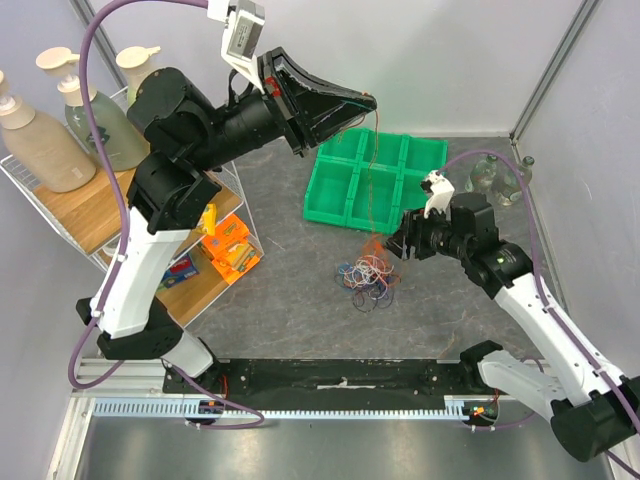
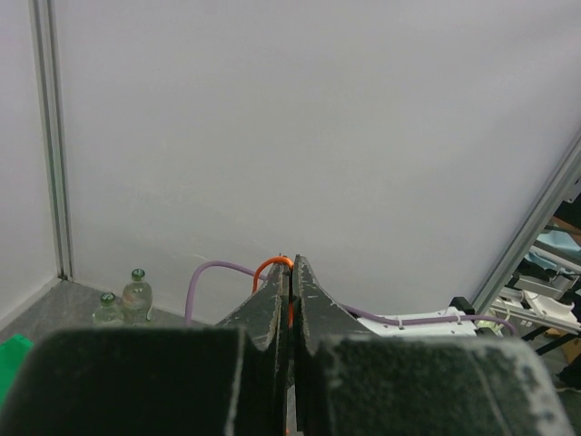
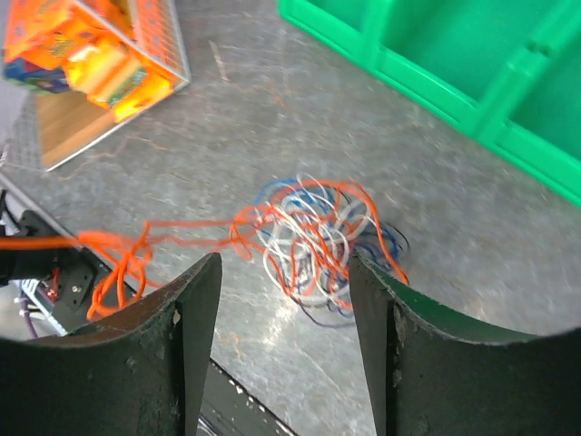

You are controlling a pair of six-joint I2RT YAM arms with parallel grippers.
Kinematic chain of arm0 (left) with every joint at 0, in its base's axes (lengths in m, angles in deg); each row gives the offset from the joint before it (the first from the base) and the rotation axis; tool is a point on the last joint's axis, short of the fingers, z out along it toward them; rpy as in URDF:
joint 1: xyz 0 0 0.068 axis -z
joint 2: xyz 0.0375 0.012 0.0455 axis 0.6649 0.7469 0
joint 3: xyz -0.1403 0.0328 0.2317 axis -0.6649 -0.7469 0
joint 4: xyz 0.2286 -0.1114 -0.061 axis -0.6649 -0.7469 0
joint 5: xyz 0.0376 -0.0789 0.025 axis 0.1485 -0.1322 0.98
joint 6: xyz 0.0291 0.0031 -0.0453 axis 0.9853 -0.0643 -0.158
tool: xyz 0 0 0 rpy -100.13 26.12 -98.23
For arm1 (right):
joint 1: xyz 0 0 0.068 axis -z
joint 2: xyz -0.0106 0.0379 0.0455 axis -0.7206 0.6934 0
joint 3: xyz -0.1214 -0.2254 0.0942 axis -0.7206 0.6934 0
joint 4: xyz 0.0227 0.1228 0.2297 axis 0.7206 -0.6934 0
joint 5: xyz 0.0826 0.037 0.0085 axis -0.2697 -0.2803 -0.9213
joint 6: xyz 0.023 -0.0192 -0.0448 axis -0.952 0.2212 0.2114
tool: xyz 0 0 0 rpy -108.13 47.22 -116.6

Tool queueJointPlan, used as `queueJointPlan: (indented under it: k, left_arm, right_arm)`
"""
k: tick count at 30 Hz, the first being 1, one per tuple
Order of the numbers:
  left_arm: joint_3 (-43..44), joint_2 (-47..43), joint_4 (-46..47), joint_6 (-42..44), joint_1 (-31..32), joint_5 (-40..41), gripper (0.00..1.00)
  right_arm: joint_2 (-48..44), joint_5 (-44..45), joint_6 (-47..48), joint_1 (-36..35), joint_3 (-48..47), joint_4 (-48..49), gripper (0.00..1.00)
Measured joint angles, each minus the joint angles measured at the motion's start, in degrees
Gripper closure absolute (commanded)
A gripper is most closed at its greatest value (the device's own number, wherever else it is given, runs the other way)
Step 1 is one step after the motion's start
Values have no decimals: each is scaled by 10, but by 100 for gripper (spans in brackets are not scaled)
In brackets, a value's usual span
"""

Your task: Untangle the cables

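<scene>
Top view, cables (image 1: 368, 277): tangled heap on the table (image 1: 290, 310), near the green tray (image 1: 335, 195).
Top view, left pincer (image 1: 368, 100): raised above the tray, with an orange cable (image 1: 376, 170) hanging from it to the heap.
Top view, right pincer (image 1: 392, 245): raised above the table, short of the heap.
Left wrist, left pincer (image 2: 290, 265): clenched on the orange cable (image 2: 272, 263).
Right wrist, right pincer (image 3: 283, 272): released, jaws apart over the cables (image 3: 313, 227).

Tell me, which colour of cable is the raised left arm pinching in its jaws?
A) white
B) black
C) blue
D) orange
D: an orange cable loops out between the shut jaws of the left gripper, seen in its wrist view.
</scene>
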State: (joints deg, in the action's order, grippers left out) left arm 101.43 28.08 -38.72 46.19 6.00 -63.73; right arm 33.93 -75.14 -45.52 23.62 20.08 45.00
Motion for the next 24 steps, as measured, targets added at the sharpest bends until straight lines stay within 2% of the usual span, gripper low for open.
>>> queueJointPlan:
  k: [10, 18, 22, 24]
  left_arm:
    - [0, -2, 4, -8, -3, -9, 98]
    - [0, -8, 17, -12, -5, -7, 98]
    - [0, -15, 40, -30, -17, -5, 98]
    - [5, -17, 62, -46, -24, -5, 98]
  right_arm:
    - [31, -85, -9, -19, 65, 171, 35]
    - [25, -65, -23, -35, 108, 184, 35]
    - [29, -91, -79, -35, 171, 252, 43]
    - [57, -95, -112, -38, 200, 289, 53]
